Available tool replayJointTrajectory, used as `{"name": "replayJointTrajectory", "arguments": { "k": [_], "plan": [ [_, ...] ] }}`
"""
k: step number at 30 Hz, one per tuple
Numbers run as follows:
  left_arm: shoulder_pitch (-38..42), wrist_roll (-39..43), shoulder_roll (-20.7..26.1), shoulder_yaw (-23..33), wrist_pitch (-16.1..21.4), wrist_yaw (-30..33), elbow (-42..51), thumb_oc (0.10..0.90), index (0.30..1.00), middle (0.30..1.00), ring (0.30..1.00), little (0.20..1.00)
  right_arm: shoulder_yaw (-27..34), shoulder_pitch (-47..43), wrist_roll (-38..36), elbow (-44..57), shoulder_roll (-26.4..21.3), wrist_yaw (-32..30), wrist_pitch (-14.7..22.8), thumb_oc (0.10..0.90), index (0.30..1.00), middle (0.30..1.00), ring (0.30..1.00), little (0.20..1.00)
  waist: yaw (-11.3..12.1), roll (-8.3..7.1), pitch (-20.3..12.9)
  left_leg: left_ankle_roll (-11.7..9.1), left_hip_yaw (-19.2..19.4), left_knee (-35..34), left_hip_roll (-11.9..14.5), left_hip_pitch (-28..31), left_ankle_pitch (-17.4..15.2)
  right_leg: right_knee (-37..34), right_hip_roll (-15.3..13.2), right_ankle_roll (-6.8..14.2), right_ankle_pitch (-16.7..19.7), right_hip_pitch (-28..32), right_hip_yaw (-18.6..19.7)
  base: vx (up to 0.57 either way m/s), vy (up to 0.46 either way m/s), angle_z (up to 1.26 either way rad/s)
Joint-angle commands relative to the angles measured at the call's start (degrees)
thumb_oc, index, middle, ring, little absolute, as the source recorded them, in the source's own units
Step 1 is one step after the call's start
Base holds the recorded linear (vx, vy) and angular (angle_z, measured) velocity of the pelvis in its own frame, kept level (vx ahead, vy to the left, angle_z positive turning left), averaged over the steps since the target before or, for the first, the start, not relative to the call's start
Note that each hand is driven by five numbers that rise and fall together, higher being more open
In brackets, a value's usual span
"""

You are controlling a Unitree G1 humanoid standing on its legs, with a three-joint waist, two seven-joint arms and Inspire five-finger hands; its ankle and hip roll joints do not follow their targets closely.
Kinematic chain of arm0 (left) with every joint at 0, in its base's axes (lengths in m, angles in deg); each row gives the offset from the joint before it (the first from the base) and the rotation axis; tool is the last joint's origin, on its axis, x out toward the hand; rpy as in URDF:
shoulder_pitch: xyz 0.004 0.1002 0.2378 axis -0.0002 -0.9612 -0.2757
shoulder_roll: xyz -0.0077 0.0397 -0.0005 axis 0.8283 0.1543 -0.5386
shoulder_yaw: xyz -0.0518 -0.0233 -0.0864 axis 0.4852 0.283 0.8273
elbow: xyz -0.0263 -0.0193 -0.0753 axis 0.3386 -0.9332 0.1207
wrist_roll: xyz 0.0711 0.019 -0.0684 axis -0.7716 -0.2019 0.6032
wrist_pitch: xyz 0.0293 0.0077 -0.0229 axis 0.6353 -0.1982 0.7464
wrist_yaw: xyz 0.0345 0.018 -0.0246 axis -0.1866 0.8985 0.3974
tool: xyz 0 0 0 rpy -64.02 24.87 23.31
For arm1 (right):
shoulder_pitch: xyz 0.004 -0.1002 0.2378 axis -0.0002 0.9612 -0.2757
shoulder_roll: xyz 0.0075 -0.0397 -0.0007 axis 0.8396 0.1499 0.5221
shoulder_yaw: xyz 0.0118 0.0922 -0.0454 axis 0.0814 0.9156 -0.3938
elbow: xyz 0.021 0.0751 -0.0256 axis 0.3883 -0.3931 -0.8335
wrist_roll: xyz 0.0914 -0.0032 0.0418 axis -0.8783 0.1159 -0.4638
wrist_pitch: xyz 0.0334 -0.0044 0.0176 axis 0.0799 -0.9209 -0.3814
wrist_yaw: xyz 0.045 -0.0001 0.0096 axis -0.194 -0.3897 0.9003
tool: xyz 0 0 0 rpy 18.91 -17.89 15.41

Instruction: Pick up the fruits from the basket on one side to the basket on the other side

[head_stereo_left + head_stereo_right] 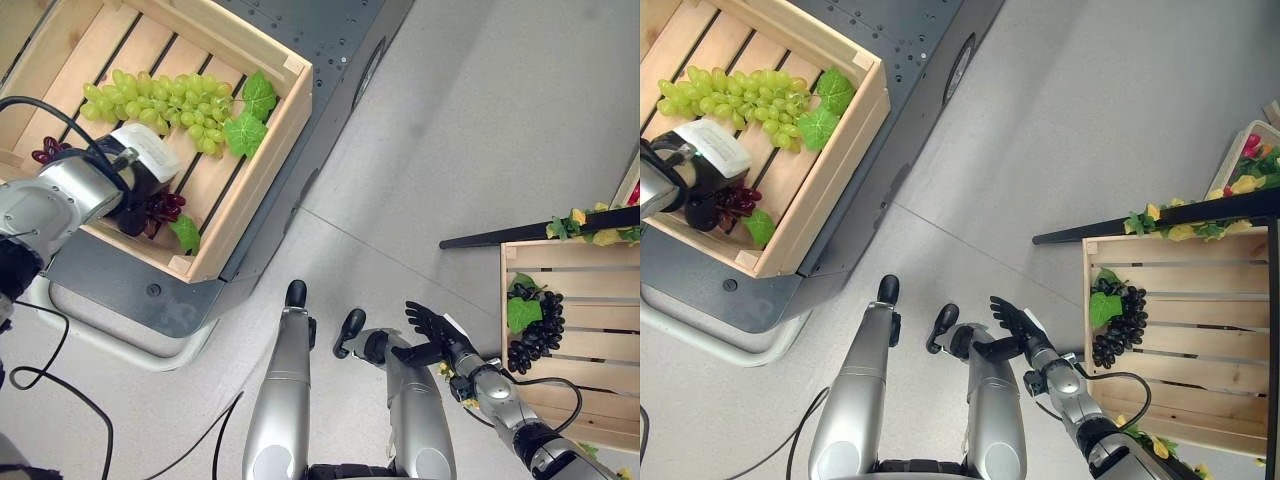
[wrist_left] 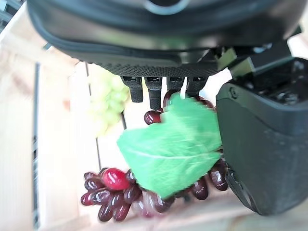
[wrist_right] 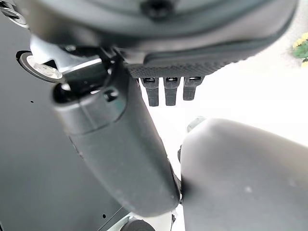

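The left hand [image 1: 135, 195] reaches into the wooden crate [image 1: 262, 165] on the robot's left, down over the dark red grape bunch [image 2: 144, 192] near the crate's near edge. In the left wrist view its fingers [image 2: 153, 94] hang straight above the bunch and its green leaf [image 2: 168, 149], with the thumb standing beside them; nothing is gripped, though I cannot tell whether the fingertips touch the fruit. A bunch of green grapes [image 1: 165, 103] with two leaves lies across the slats toward the crate's far side. The right hand [image 1: 435, 330] hangs over the floor, fingers spread and holding nothing, just beside the second wooden crate [image 1: 570, 258] on the robot's right. A black grape bunch [image 1: 538, 335] with a leaf rests against that crate's left edge.
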Motion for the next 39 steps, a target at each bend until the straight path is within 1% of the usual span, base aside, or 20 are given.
{"name": "replayJointTrajectory", "arguments": {
  "k": [1, 4, 7, 11, 17, 20, 24, 28, 34, 35, 37, 39],
  "plan": [
    [0.43, -1.17, 7.42, 6.19, -5.06, 0.80, -1.52, 0.800, 0.900, 0.900, 0.900, 0.900, 3.74, 4.21, -1.52, 1.56, -3.19, 1.27, 1.75, 0.800, 0.900, 0.900, 0.900, 0.900, 0.67, 3.26, -0.59, 2.66, 3.89, -5.49, -1.81, 4.30, -1.01, -6.44, -0.09, 3.40, 7.74, 4.17, 1.31, 0.00, 0.000, 0.00],
    [0.56, -1.16, 7.23, 6.23, -5.29, 2.52, -2.10, 0.800, 0.900, 0.900, 0.900, 0.900, 3.76, 3.99, -1.66, 1.23, -3.00, 1.37, 2.01, 0.800, 0.900, 0.900, 0.900, 0.900, 0.72, 3.14, -0.59, 2.77, 3.84, -5.24, -1.73, 3.99, -1.08, -6.11, -0.01, 3.20, 7.57, 3.88, 1.20, 0.00, 0.000, 0.00],
    [0.20, -2.05, 6.89, 6.63, -5.86, 2.84, -2.40, 0.800, 0.900, 0.900, 0.900, 0.900, 3.67, 3.93, -1.76, 1.15, -2.80, 1.21, 2.16, 0.800, 0.900, 0.900, 0.900, 0.900, 0.68, 2.88, -0.59, 2.80, 3.80, -4.69, -1.59, 3.52, -1.15, -5.59, 0.03, 3.13, 7.46, 3.47, 1.06, 0.00, 0.000, 0.00],
    [-1.69, -3.72, 5.83, 7.94, -7.79, 2.61, -3.84, 0.800, 0.900, 0.900, 0.900, 0.900, 3.43, 3.78, -1.49, 1.60, -2.86, 0.85, 1.86, 0.800, 0.900, 0.900, 0.900, 0.900, 0.34, 2.42, -0.59, 2.76, 3.79, -3.72, -1.28, 2.37, -1.23, -4.78, 0.17, 2.93, 7.23, 2.62, 1.15, 0.00, 0.000, 0.00],
    [-2.20, -4.27, 4.10, 8.42, -8.11, 4.35, -7.33, 0.800, 0.900, 0.900, 0.900, 0.900, 2.92, 3.54, -1.33, 0.69, -2.53, 0.92, 2.63, 0.800, 0.900, 0.900, 0.900, 0.900, -0.03, 1.54, -0.59, 2.73, 3.67, -3.15, -0.86, 1.25, -1.08, -4.36, 0.50, 2.79, 7.11, 2.05, 0.97, 0.00, 0.000, 0.00],
    [-1.52, -5.17, 3.02, 7.68, -8.78, 3.84, -8.93, 0.800, 0.900, 0.900, 0.900, 0.900, 2.47, 3.41, -2.17, 1.22, -2.47, 1.12, 3.57, 0.800, 0.900, 0.900, 0.900, 0.900, -0.36, 0.94, -0.59, 2.83, 3.66, -2.90, -0.54, 0.51, -0.99, -4.18, 0.69, 2.76, 7.20, 1.45, 0.85, 0.00, 0.000, 0.00],
    [-1.08, -6.09, 2.33, 7.17, -9.08, 3.12, -9.88, 0.800, 0.900, 0.900, 0.900, 0.900, 2.44, 3.37, -3.40, 3.32, -2.41, 1.10, 3.82, 0.800, 0.900, 0.900, 0.900, 0.900, -0.61, 0.19, -0.59, 2.79, 3.58, -2.71, -0.28, -0.43, -0.85, -4.19, 0.91, 2.77, 7.42, 0.65, 0.67, 0.00, 0.000, 0.00],
    [-0.78, -6.73, 1.92, 6.82, -9.82, 0.95, -9.60, 0.800, 0.900, 0.900, 0.900, 0.900, 2.25, 3.33, -4.39, 5.55, -2.38, 1.16, 4.71, 0.800, 0.900, 0.900, 0.900, 0.900, -0.70, -0.38, -0.59, 2.86, 3.22, -2.39, 0.03, -1.88, -0.76, -3.87, 0.90, 2.72, 7.43, -0.50, 0.39, 0.00, 0.000, 0.00],
    [-1.46, -6.49, 0.83, 7.01, -11.12, -0.29, -11.07, 0.800, 0.900, 0.900, 0.900, 0.900, 2.05, 3.47, -5.35, 9.39, -2.36, 0.59, 5.53, 0.800, 0.900, 0.900, 0.900, 0.900, -0.84, -1.08, -0.59, 2.98, 2.81, -2.32, 0.26, -3.32, -0.55, -3.75, 0.89, 2.80, 7.67, -1.80, -0.04, -0.02, -0.001, -0.04],
    [-1.84, -5.09, 0.48, 7.18, -11.21, 0.33, -11.96, 0.780, 0.869, 0.869, 0.869, 0.869, 2.02, 3.48, -5.61, 10.94, -2.48, 0.25, 5.47, 0.800, 0.900, 0.900, 0.900, 0.900, -0.93, -1.27, -0.59, 2.97, 2.70, -2.38, 0.34, -3.80, -0.45, -3.76, 0.83, 2.85, 7.82, -2.32, -0.12, -0.04, -0.007, 0.00],
    [-2.37, -2.93, 0.31, 7.49, -10.27, 2.31, -12.66, 0.400, 0.300, 0.300, 0.300, 0.300, 2.07, 3.53, -5.90, 12.37, -2.64, -0.22, 5.38, 0.800, 0.900, 0.900, 0.900, 0.900, -0.98, -1.35, -0.59, 2.96, 2.60, -2.46, 0.34, -4.15, -0.35, -3.83, 0.82, 2.88, 7.95, -2.70, -0.19, -0.02, -0.005, 0.01],
    [-3.01, -1.47, -0.08, 7.80, -8.95, 3.74, -13.24, 0.400, 0.300, 0.300, 0.300, 0.300, 2.21, 3.67, -5.85, 13.76, -2.43, -1.14, 5.26, 0.800, 0.900, 0.900, 0.900, 0.900, -0.94, -1.34, -0.59, 3.02, 2.53, -2.54, 0.20, -4.42, -0.30, -3.93, 0.78, 2.81, 7.99, -2.91, -0.30, -0.02, -0.004, 0.01]
  ]
}}
